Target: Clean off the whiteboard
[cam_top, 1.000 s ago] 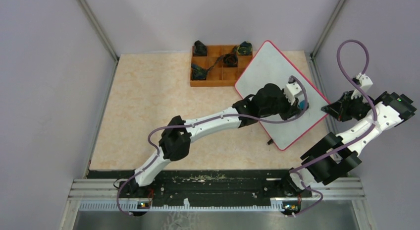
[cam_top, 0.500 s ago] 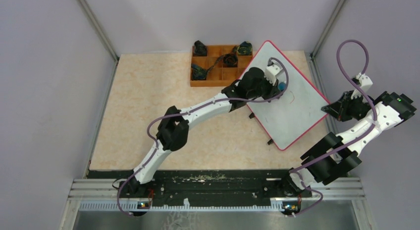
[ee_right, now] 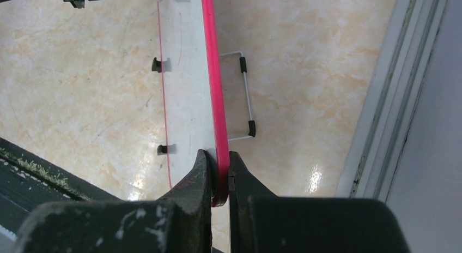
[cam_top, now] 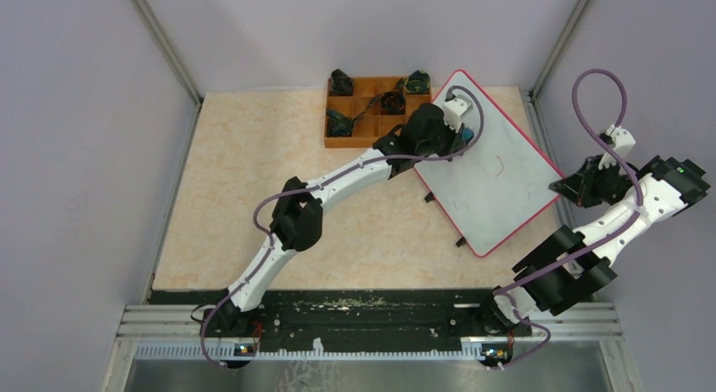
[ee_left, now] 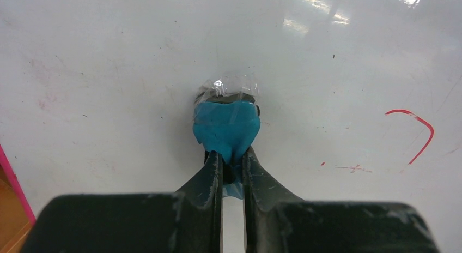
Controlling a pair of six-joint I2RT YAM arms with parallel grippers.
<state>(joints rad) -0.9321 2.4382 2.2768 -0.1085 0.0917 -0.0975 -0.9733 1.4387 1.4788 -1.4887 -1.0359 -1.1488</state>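
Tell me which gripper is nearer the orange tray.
Left. The left gripper, shut on a blue eraser, is over the whiteboard's far corner, just right of the tray. The right gripper clamps the whiteboard's right edge, farther away.

Left pincer (cam_top: 465, 134), blue pad (cam_top: 469, 139) on whiteboard (cam_top: 498, 204) far corner; red scribble (cam_top: 500, 165) mid-board.

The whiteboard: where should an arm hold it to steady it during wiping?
Grip the whiteboard by its thin red rim at the right edge, edge-on from the right, as the right gripper does: the rim fits between the jaws, leaving the face free.
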